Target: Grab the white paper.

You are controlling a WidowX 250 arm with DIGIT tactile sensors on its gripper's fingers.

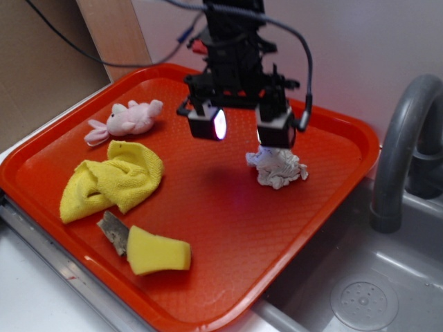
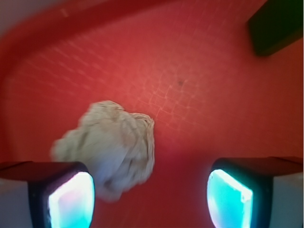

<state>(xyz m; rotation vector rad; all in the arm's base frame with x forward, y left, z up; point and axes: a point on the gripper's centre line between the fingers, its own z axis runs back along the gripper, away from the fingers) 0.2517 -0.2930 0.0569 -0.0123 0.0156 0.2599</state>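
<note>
1. The hand (image 1: 242, 128) hangs over the red tray (image 1: 228, 228) with its fingers spread wide and nothing between them.
2. One finger (image 1: 275, 126) stands right above the paper (image 1: 277, 168); whether it touches cannot be told. The other finger (image 1: 208, 123) is off to the side over bare tray.
3. In the wrist view the paper (image 2: 114, 147) lies beside one finger (image 2: 71, 199), partly overlapping it, not centred in the gap; the other finger (image 2: 230, 197) is well apart from it.
4. The paper sits on the tray's far right part, near the rim beside the sink (image 1: 360, 297).
5. A pink plush toy (image 1: 128, 119) lies at the tray's far left, a yellow cloth (image 1: 114, 180) just in front of it.
6. A yellow sponge (image 1: 158, 252) lies near the front rim, touching a small grey scrap (image 1: 113, 230).
7. A grey faucet (image 1: 401, 152) rises to the right of the tray.
</note>
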